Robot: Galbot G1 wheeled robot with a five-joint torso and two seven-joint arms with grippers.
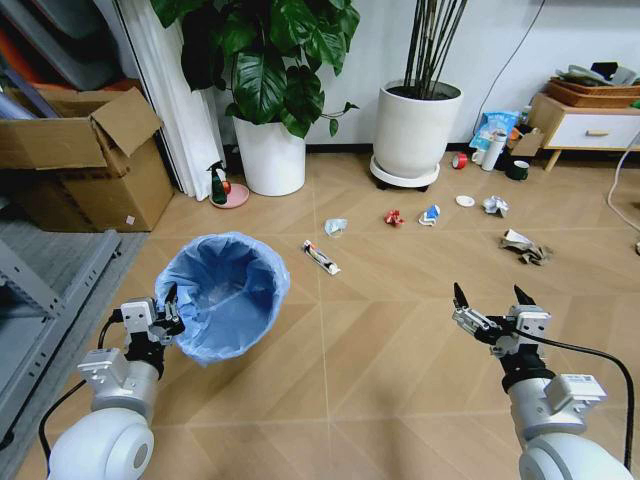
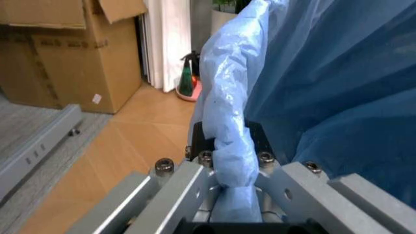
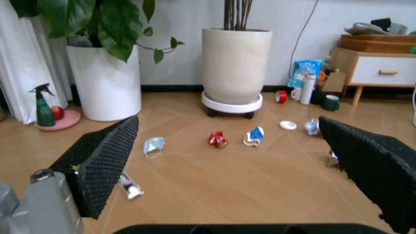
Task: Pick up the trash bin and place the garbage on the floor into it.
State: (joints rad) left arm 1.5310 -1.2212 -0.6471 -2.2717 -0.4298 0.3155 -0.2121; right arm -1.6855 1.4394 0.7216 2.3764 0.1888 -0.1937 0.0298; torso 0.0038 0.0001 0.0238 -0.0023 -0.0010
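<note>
The trash bin, lined with a crinkly light-blue bag, is at the left of the head view. My left gripper is shut on its near-left rim; the left wrist view shows the bag-covered rim pinched between the jaws. My right gripper hovers open over bare floor, and its wrist view shows its fingers spread wide. The garbage lies ahead: a flattened tube, a pale blue scrap, a red wrapper, a blue-white cup, a white lid, white crumpled paper and brown paper.
Two large white planters stand by the back wall. A cardboard box and a metal rack are at the left. A spray bottle, a red tape roll, mugs and a low cabinet sit farther back.
</note>
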